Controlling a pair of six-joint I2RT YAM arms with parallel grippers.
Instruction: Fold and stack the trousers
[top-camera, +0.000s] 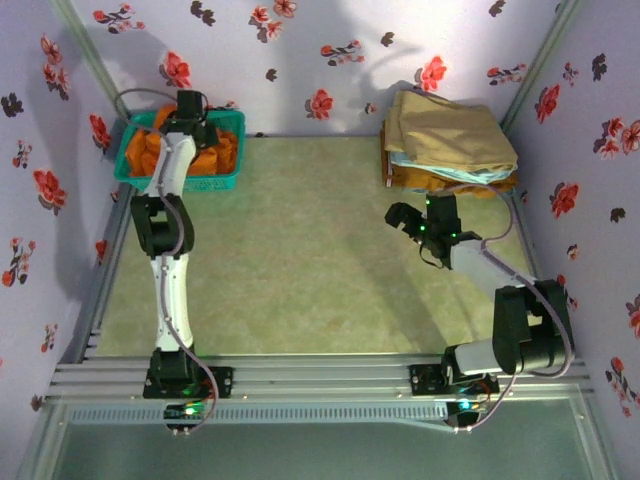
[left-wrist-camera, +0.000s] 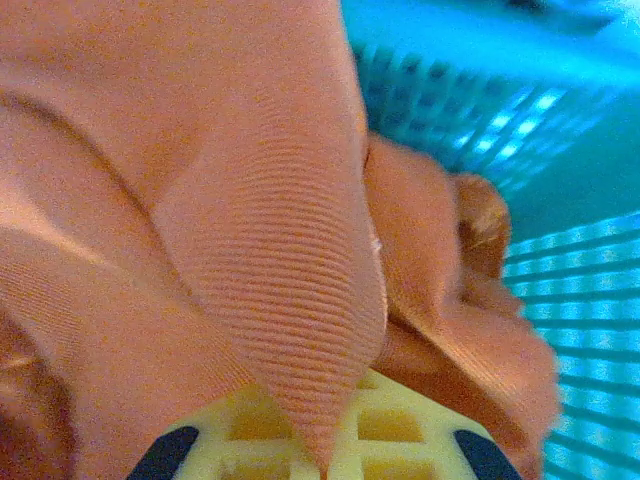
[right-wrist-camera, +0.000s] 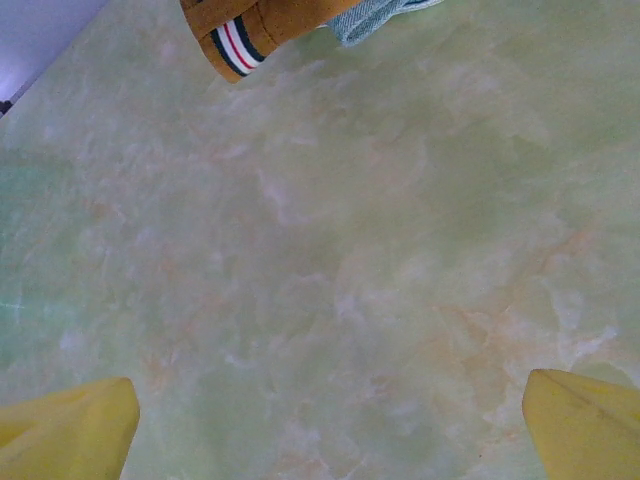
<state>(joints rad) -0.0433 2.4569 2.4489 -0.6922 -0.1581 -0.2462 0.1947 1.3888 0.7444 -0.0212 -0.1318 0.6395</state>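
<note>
While trousers (left-wrist-camera: 250, 220) sit bunched in basket (left-wrist-camera: 570, 300), step: grabbing them
Left gripper (left-wrist-camera: 325, 455): clenched on trousers
Right gripper (right-wrist-camera: 330, 430): spread, empty
Next: lift clear, spread on table (top-camera: 300, 260)

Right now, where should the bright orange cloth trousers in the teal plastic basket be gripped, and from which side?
Pinch a raised fold on top of the bright orange cloth trousers, coming straight down: they lie crumpled inside the teal plastic mesh basket, whose walls likely block side approaches. The left end effector is shut on such a fold.
</note>
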